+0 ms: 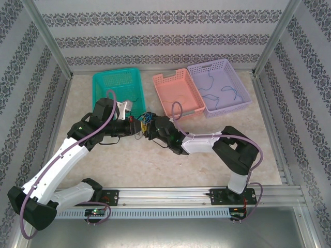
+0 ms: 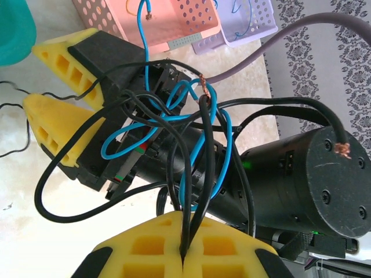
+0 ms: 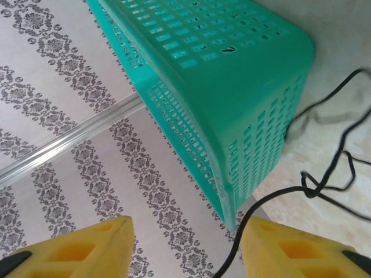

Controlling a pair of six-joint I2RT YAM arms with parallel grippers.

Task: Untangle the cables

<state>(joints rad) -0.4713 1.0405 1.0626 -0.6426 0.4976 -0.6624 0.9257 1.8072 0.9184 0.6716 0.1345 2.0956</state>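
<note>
Cables are pinched between left fingers, tangled beside right fingers.

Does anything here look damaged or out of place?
Yes. The cables, black and blue, hang in a tangle across the right gripper, with some black strands pinched in the shut left gripper. One black cable end shows frayed bare copper.

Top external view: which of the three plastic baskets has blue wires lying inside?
The lavender perforated plastic basket, rightmost of the three and next to the pink one: thin blue wires squiggle across its floor.
</note>
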